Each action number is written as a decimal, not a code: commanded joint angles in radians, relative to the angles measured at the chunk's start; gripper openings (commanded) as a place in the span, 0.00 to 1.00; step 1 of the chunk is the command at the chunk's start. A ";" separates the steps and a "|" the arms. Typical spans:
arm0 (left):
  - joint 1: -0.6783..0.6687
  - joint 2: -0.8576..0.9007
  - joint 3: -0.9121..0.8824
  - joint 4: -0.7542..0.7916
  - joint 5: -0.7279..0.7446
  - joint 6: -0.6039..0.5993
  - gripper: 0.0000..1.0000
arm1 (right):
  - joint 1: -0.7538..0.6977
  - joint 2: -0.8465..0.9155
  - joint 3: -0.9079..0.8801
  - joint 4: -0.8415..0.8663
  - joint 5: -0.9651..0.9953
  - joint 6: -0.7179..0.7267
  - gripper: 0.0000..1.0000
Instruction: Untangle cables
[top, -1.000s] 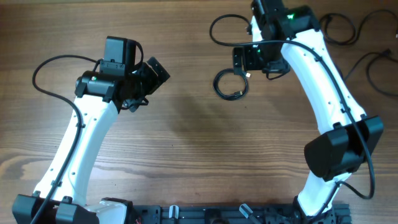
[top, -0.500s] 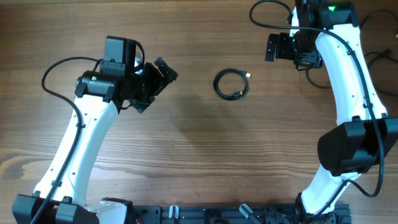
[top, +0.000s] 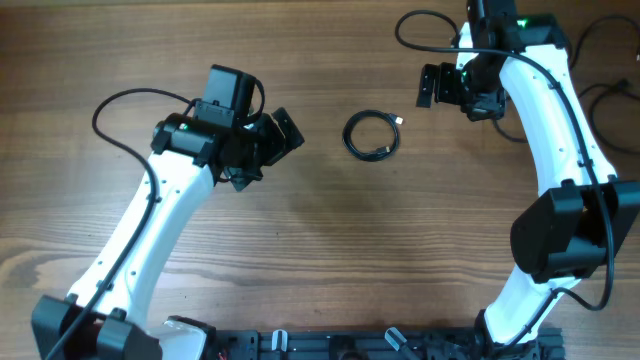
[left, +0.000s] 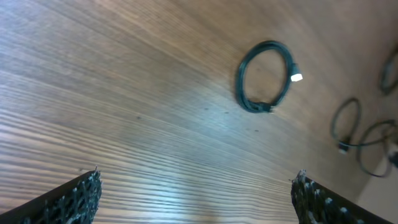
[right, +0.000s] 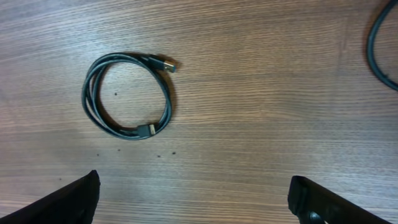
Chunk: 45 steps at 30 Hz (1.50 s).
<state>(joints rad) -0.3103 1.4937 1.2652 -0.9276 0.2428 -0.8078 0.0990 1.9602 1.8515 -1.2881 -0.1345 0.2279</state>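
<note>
A thin black cable (top: 372, 136) with small plug ends lies as one neat coil on the wooden table, between the two arms. It also shows in the left wrist view (left: 266, 76) and the right wrist view (right: 127, 95). My left gripper (top: 285, 135) is open and empty, left of the coil and apart from it. My right gripper (top: 432, 85) is open and empty, up and to the right of the coil. More thin black cables (left: 357, 134) lie farther right, and one loop shows in the right wrist view (right: 380, 43).
Loose black cords (top: 600, 92) lie at the table's far right edge behind the right arm. The thicker wire of the right arm loops at the top (top: 415, 25). A black rail runs along the front edge (top: 350, 345).
The left arm has moved right towards the coil. The right gripper, over the coil a second ago, drew away up and right, then shifted slightly back left. The coil stayed in place.
</note>
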 joint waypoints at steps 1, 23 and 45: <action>-0.001 0.053 0.001 -0.026 -0.085 0.018 1.00 | 0.003 -0.002 -0.016 0.007 -0.063 0.011 0.88; 0.396 0.077 0.001 -0.283 -0.163 0.016 1.00 | 0.329 0.013 -0.355 0.501 -0.057 -0.027 0.59; 0.396 0.077 -0.005 -0.272 -0.163 0.016 1.00 | 0.330 0.196 -0.355 0.535 -0.147 -0.038 0.14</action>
<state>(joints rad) 0.0872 1.5673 1.2652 -1.2041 0.0940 -0.8047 0.4267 2.1250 1.4982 -0.7502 -0.2504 0.1913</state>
